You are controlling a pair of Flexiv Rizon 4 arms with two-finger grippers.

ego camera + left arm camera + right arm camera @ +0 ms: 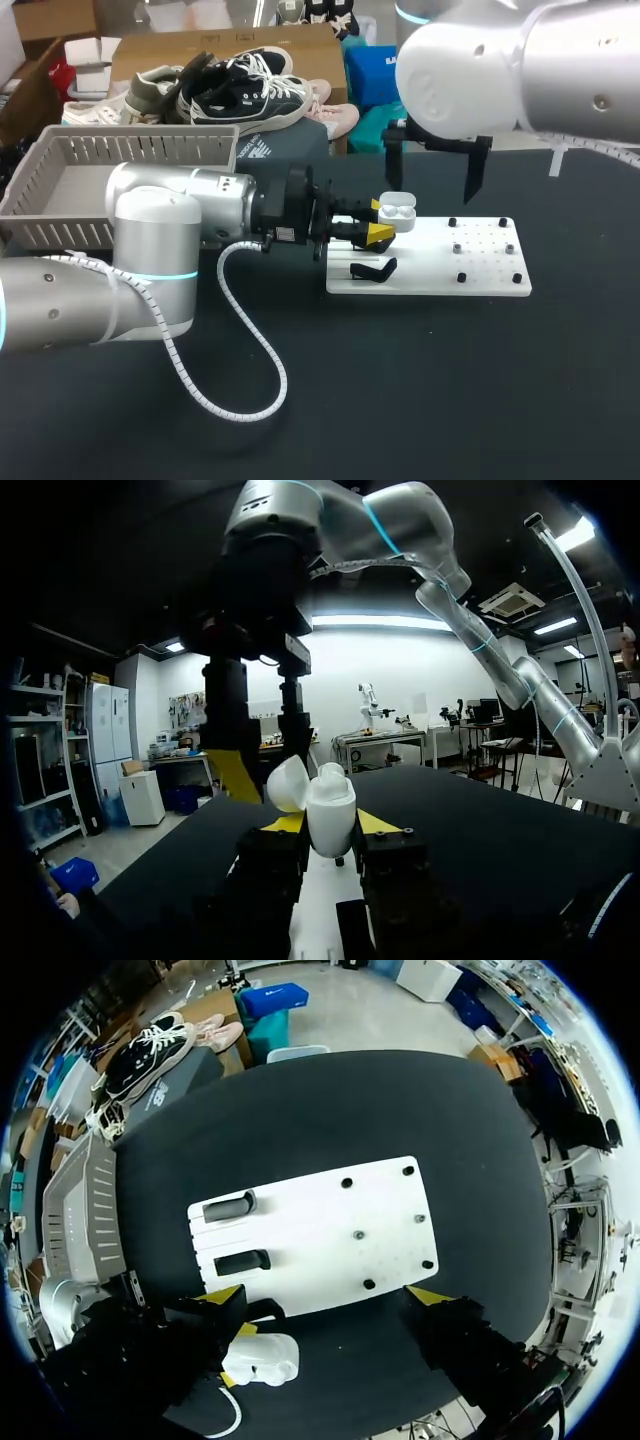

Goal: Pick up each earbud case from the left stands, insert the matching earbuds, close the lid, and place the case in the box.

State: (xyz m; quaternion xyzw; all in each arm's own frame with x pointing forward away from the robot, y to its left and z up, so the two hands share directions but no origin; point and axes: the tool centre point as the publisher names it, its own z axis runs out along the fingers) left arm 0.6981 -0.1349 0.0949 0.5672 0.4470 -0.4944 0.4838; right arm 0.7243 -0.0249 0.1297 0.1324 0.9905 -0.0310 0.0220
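A white earbud case (398, 212) with its lid up is held over the left end of the white board (440, 275), and my left gripper (377, 226) is shut on it. In the left wrist view the case (331, 818) sits between the yellow fingertips (283, 824), its lid (288, 783) tilted to one side. My right gripper (435, 180) hangs open above the board, just behind the case. From the right wrist view its own gripper (326, 1296) spans the board's near edge (320, 1230), with the case (262, 1358) beside one finger. Three black stands (236, 1233) stand bare.
A grey basket (90, 185) sits at the table's back left, also seen as the basket (82, 1210) beside the board. Small black pegs (485, 250) dot the board's right half. A white cable (250, 350) loops on the black table in front of the left arm.
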